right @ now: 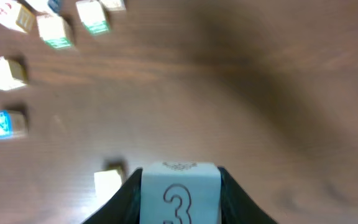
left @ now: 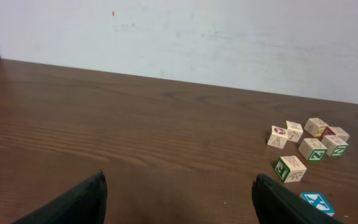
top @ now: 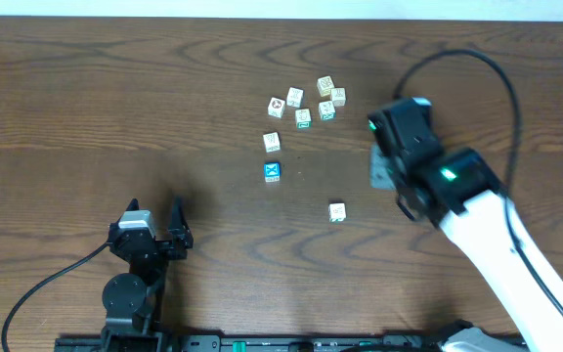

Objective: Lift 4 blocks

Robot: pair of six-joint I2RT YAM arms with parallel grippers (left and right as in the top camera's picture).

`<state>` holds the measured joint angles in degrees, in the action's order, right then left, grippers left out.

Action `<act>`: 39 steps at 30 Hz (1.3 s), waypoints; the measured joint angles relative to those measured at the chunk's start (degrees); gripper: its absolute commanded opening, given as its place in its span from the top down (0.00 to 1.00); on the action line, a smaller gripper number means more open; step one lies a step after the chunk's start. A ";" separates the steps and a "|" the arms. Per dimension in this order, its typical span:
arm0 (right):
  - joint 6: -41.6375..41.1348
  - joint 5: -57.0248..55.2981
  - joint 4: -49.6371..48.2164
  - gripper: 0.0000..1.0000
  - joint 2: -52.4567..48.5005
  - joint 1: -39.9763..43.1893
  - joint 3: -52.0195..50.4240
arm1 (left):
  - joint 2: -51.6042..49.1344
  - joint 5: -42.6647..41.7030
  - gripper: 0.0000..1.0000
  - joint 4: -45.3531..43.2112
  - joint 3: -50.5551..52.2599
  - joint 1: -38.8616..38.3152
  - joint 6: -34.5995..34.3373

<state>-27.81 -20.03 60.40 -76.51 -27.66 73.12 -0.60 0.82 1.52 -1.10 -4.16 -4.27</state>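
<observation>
My right gripper (right: 180,177) is shut on a pale block (right: 180,196) with an outlined 3 on its face, held above the table right of the group. On the table lie a blue-faced block (top: 272,172), a white block (top: 272,142) just behind it, and a cluster of several cubes (top: 311,103), one with a red mark (top: 277,106) and one with a green mark (top: 303,117). A single cube (top: 336,211) lies apart, just left of the held block in the right wrist view. My left gripper (top: 154,223) is open and empty at the front left, far from the blocks.
The right arm (top: 477,210) reaches in from the front right corner, its black cable (top: 501,78) looping over the table's right side. In the left wrist view a pale wall (left: 179,37) stands behind the table's far edge.
</observation>
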 measured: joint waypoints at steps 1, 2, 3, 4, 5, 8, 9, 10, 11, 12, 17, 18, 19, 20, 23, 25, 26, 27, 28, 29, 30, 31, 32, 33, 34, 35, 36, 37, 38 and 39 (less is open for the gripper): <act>-0.50 -0.33 2.12 0.89 1.86 0.00 -0.31 | 0.00 0.00 0.25 0.02 0.00 0.00 0.00; -1.18 -0.57 4.15 0.88 3.76 0.00 -0.92 | 0.00 0.00 0.25 0.02 0.00 0.00 -0.02; -1.97 -0.85 5.51 0.87 5.77 0.00 -1.99 | 0.00 0.00 0.25 0.02 0.00 0.00 0.00; -2.82 -0.92 6.29 0.86 7.69 0.00 -3.50 | 0.00 0.00 0.25 0.02 0.00 0.00 -0.02; -3.76 -0.87 6.34 0.85 9.86 0.00 -5.62 | 0.00 0.02 0.25 0.02 0.00 0.00 0.00; -6.19 0.44 3.85 0.78 15.30 0.00 -13.46 | 0.00 0.02 0.25 0.04 0.00 0.00 0.00; -6.82 1.27 1.70 0.76 16.98 0.00 -16.76 | 0.00 0.02 0.25 0.04 -0.02 0.00 0.00; -7.39 2.21 -0.96 0.73 18.47 0.00 -20.20 | 0.00 0.00 0.25 0.09 -0.02 0.00 0.00; -7.80 3.17 -3.96 0.71 19.63 0.00 -23.67 | 0.00 0.02 0.25 0.11 -0.07 0.00 0.00; -8.17 4.00 -6.91 0.69 20.44 0.00 -26.95 | 0.02 0.02 0.25 0.13 -0.07 0.00 0.00; -9.14 7.32 -20.41 0.64 20.00 0.00 -39.15 | 0.00 0.20 0.25 0.13 -0.07 0.00 0.00; -9.16 7.72 -22.53 0.63 19.32 0.00 -40.28 | 0.00 0.22 0.25 0.13 -0.07 0.00 0.00; -9.11 8.09 -24.28 0.62 18.56 0.00 -40.79 | 0.00 0.20 0.25 0.13 -0.07 0.00 0.00; -8.96 8.59 -26.43 0.62 17.42 0.00 -41.05 | 0.00 0.22 0.25 0.13 -0.07 0.00 0.00; -7.58 10.97 -33.73 0.62 13.64 0.00 -41.05 | 0.02 0.22 0.25 0.13 -0.07 0.00 0.00; -6.19 12.81 -37.97 0.62 10.82 0.00 -41.03 | 0.00 0.24 0.25 0.13 -0.07 0.00 0.00; -5.62 13.42 -39.43 0.64 9.38 0.00 -41.03 | 0.02 0.24 0.25 0.13 -0.07 0.00 0.00; -5.09 14.03 -40.44 0.66 8.02 0.00 -41.03 | 0.00 0.24 0.25 0.13 -0.07 0.00 0.00; -4.74 14.32 -41.00 0.68 6.93 0.00 -41.03 | 0.00 0.24 0.25 0.13 -0.07 0.00 0.00; -4.37 14.71 -41.31 0.70 5.79 0.00 -41.03 | 0.00 0.24 0.25 0.13 -0.07 0.00 0.00; -4.15 15.02 -41.40 0.70 4.87 0.00 -41.03 | 0.00 0.24 0.25 0.13 -0.07 0.00 0.00; -3.98 15.30 -41.38 0.71 4.11 0.00 -41.03 | 0.00 0.26 0.25 0.13 -0.07 0.00 0.00; -3.93 15.47 -41.38 0.70 3.69 0.00 -41.03 | 0.00 0.26 0.25 0.13 -0.07 0.00 0.00; -3.82 15.61 -41.40 0.70 3.48 0.00 -41.03 | 0.00 0.24 0.25 0.13 -0.07 0.00 0.00; -3.72 15.67 -41.42 0.68 3.43 0.00 -41.03 | 0.00 0.24 0.25 0.13 -0.07 0.00 -0.02; -3.65 15.69 -41.44 0.67 3.43 0.00 -41.03 | 0.02 0.24 0.25 0.13 -0.07 0.00 0.00; -3.50 15.76 -41.44 0.66 3.43 0.00 -41.03 | 0.00 0.24 0.25 0.13 -0.07 0.00 0.00; -3.30 15.78 -41.33 0.62 3.45 0.00 -41.00 | 0.00 0.24 0.25 0.13 -0.07 0.00 0.00; -3.19 15.78 -40.68 0.59 3.48 0.00 -40.81 | 0.00 0.24 0.25 0.13 -0.07 0.00 -0.02; -2.80 15.82 -39.89 0.56 3.52 0.00 -40.48 | 0.00 0.26 0.25 0.13 -0.07 0.00 0.00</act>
<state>-30.61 -4.21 20.51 -72.99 -27.66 32.64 -0.60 1.08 1.65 -1.17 -4.16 -4.27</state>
